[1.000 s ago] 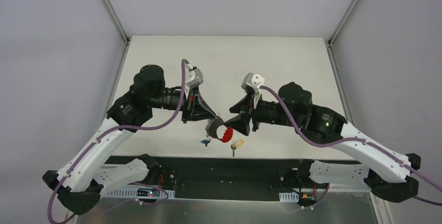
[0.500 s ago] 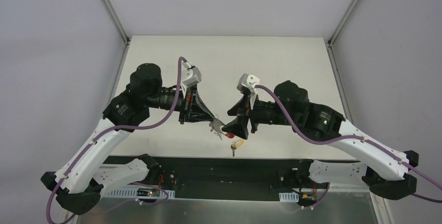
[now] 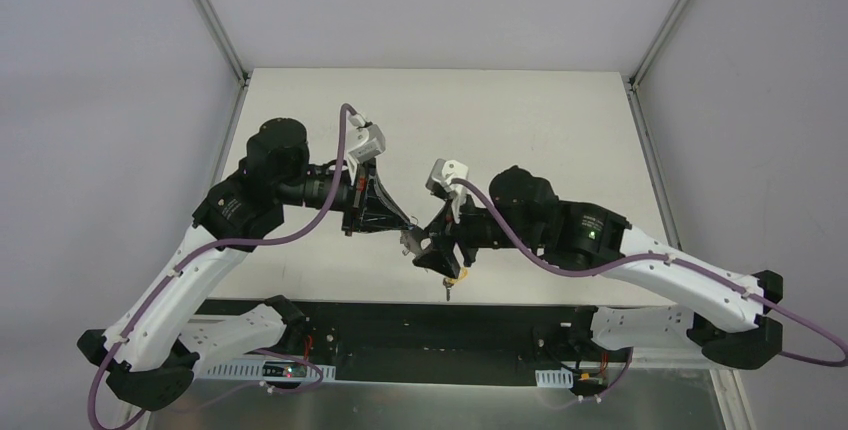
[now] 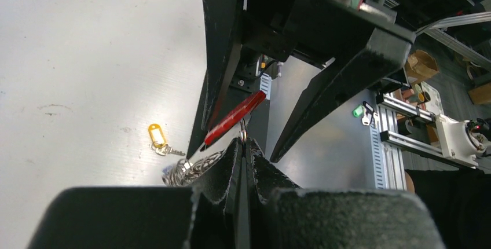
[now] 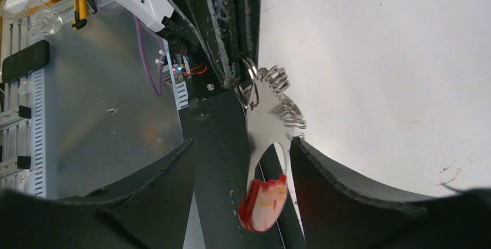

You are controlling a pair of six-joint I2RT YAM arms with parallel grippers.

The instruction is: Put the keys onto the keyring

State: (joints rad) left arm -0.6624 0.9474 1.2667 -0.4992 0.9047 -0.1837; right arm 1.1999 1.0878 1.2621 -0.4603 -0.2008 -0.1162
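My left gripper [image 4: 242, 140] is shut on the thin silver ring of the keyring [image 4: 243, 135] and holds it above the table. The red strap [image 4: 234, 117] hangs down from the ring and the chain [image 4: 191, 171] bunches beside my left finger. My right gripper [image 5: 242, 142] is open, with the red strap [image 5: 263, 205] hanging between its fingers and touching neither pad. In the top view both grippers meet tip to tip, left [image 3: 408, 233] and right [image 3: 432, 255]. The yellow-headed key [image 4: 156, 137] lies on the table, partly hidden under the right gripper in the top view [image 3: 455, 278]. I cannot make out the blue tag.
The table's near edge and the black base rail [image 3: 400, 315] run just below the key. The white tabletop [image 3: 450, 120] stretches behind the grippers. Grey walls stand on both sides.
My right gripper has moved left and nearer, up to the left gripper; its open fingers now straddle the red strap and cover part of the key. The left gripper has barely moved.
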